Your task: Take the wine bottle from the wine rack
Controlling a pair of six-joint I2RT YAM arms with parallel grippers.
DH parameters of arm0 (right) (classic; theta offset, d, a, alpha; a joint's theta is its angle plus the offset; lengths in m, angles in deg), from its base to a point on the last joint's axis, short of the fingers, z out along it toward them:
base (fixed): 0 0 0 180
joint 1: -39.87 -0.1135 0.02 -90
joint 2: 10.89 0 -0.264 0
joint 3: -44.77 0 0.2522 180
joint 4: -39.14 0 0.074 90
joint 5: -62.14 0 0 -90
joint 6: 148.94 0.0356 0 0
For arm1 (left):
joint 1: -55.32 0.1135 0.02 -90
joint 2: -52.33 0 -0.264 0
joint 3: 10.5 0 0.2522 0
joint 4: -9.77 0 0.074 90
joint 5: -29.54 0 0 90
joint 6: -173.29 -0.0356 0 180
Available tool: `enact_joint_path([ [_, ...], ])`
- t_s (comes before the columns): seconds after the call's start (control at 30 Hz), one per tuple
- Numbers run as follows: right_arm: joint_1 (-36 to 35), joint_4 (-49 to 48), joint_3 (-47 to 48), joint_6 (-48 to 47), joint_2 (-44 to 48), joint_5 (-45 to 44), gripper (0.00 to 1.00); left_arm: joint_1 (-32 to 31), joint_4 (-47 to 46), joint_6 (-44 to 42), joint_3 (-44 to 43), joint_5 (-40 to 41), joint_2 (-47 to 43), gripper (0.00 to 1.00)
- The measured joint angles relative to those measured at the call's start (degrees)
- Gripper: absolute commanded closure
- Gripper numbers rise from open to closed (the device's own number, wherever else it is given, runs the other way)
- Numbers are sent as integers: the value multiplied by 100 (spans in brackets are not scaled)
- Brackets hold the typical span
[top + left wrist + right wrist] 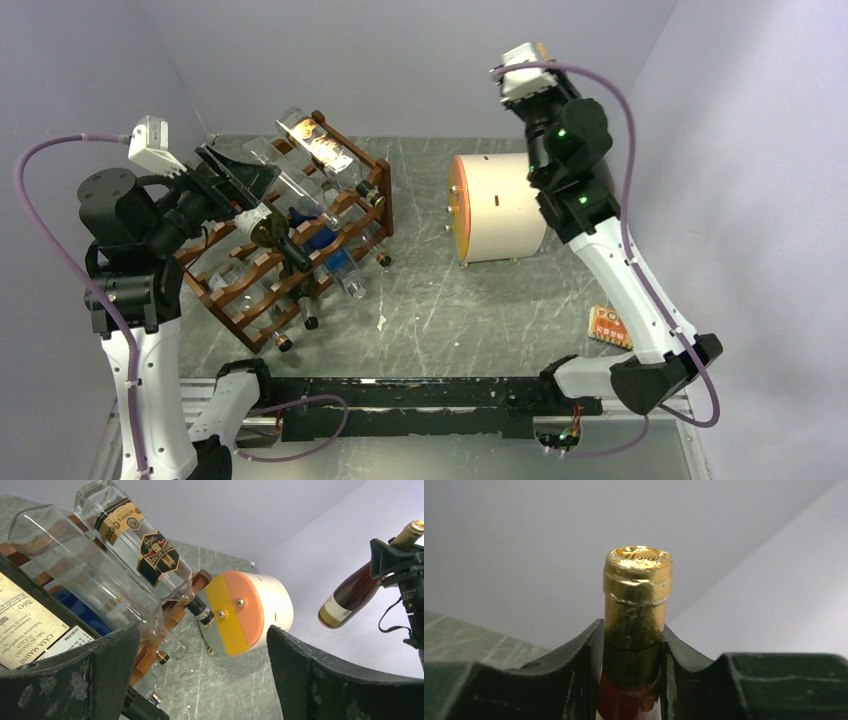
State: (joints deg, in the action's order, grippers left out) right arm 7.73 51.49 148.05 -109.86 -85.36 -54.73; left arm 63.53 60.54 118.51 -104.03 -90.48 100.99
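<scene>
The reddish-brown wine rack (262, 292) stands at the left of the table and still carries several bottles. My right gripper (634, 645) is shut on the gold-foiled neck of a dark red wine bottle (636, 595) and holds it high in the air, away from the rack. In the left wrist view the bottle (357, 590) hangs clear of the table, to the right of the cream drum. My left gripper (245, 180) is open and empty at the rack's upper left, beside a labelled dark bottle (27, 625). Its fingers (75, 680) stand wide apart.
A cream cylindrical drum (500, 207) with an orange and yellow face lies right of the rack. Clear glass bottles (145, 550) lie on the rack's top tier. A small orange card (610, 325) lies at the right, near the right arm.
</scene>
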Motion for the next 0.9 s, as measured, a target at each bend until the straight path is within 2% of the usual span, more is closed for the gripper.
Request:
enact_joint_path([
  [0.23, 1698, 269, -15, 1034, -109, 321, 100, 0, -20, -24, 114, -76, -24, 1],
  [0.4, 2494, 302, -238, 1751, -262, 549, 100, 0, -50, -50, 192, -164, -35, 1],
  [0.57, 2903, 389, -769, 2564, -341, 623, 100, 0, -144, -48, 389, -297, -55, 1],
  [0.9, 3244, 612, -1799, 3775, -337, 1045, 100, 0, -210, -50, 459, -433, 57, 1],
])
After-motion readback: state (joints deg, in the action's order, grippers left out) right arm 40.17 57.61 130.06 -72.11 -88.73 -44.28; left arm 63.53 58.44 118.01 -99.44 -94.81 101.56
